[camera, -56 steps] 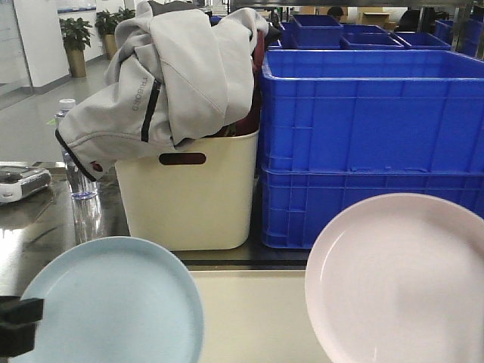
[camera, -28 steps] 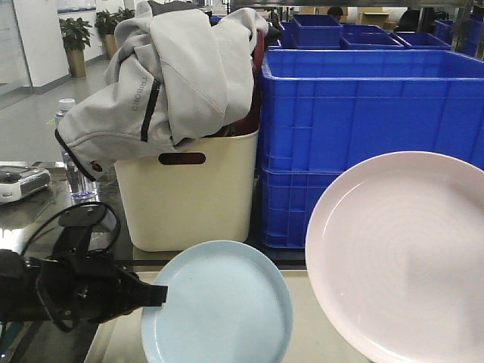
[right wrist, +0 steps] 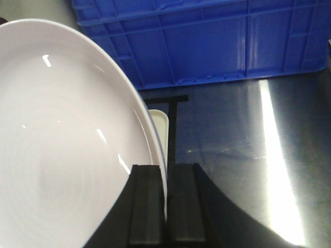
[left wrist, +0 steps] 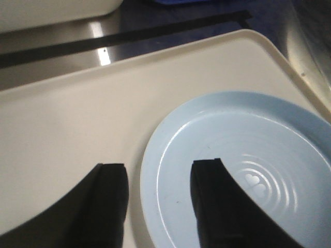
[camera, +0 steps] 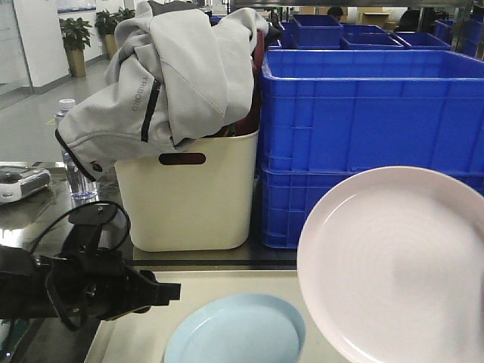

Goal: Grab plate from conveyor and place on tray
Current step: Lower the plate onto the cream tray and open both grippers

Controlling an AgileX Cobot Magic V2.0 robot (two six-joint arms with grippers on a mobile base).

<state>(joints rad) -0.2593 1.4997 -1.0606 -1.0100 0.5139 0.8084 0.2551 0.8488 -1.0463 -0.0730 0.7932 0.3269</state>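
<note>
Light blue plate lies flat on the tray. Left gripper: jaws apart, one finger over the plate's edge, the other over bare tray. Right gripper: clamped on the rim of a pink plate. The front and right wrist views show the pink plate's tilt in the air.

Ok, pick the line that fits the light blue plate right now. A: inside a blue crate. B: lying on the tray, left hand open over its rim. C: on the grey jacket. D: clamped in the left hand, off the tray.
B: the left wrist view shows the light blue plate lying on the tray, with the left hand open and straddling its rim.
</note>
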